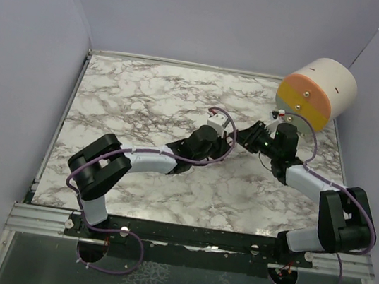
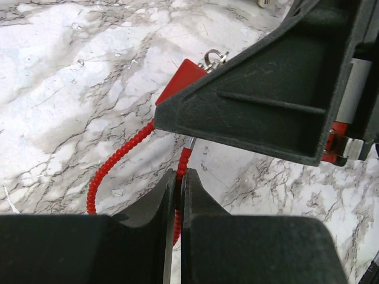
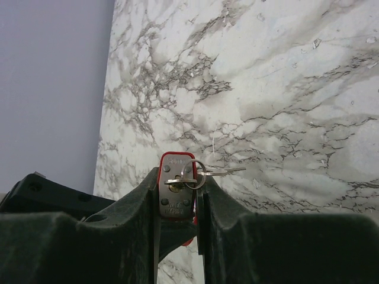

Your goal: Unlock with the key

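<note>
Red casing marks the padlock [image 3: 174, 198], which is clamped between the fingers of the right gripper [image 3: 179, 177] over the right-centre of the marble table [image 1: 146, 100] and appears raised off its surface. The left gripper [image 2: 179, 182] meets it from the opposite side, its fingers fully closed on the red coiled cable [image 2: 118, 157] that loops out of the padlock body. Progress: pick-up and presentation of the padlock are judged complete. The key [image 3: 176, 181] appears seated in the keyhole, with its key ring [image 3: 197, 176] and a spare key [image 3: 228, 171] standing off to one side. Whether the key is turned cannot be told. The left wrist view does not show whether the cable end is released from the body, so the padlock is treated as not yet opened. Remaining work, as judged: grip the key head, rotate it, and draw the cable end free. Orientation: the keyhole face points back along the right fingers toward the right wrist camera, and the cable-bearing end points toward the left gripper. The long axis of the body therefore runs roughly in line with the right fingers. In the right wrist view, the narrow oblong of the keyhole face stands upright between them.
</note>
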`<action>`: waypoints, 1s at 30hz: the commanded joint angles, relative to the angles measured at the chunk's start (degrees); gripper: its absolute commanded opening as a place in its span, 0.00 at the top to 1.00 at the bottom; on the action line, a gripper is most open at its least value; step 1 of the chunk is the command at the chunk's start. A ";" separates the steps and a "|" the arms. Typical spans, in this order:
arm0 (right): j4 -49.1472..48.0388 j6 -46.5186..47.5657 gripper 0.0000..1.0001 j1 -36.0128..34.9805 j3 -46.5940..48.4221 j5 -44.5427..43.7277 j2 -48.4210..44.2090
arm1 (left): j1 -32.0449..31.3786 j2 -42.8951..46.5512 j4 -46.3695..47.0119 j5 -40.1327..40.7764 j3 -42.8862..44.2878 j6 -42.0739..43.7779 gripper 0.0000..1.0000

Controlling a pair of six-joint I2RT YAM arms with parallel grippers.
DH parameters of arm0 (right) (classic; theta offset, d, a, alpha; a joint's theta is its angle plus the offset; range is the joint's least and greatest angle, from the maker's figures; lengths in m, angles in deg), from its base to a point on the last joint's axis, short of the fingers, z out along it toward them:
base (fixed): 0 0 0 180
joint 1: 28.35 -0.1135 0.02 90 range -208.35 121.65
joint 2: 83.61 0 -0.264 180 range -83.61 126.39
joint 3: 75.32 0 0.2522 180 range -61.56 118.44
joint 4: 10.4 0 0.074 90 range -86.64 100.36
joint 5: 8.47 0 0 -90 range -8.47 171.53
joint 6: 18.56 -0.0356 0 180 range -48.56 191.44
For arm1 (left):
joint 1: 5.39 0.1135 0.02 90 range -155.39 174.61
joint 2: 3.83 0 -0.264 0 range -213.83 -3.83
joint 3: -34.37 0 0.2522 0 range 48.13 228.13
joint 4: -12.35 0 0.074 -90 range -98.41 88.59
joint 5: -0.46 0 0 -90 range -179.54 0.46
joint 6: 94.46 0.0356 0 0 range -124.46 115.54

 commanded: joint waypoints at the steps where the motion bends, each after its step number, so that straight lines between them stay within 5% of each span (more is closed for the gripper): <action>1: 0.63 0.78 0.99 0.13 -0.44 -1.24 -2.06 | 2.70 1.77 -0.37 3.10 -1.05 0.60 1.00; 30: -0.25 2.16 0.99 0.14 -0.46 3.16 -0.65 | 6.16 -2.18 -0.41 -1.32 4.93 5.54 1.00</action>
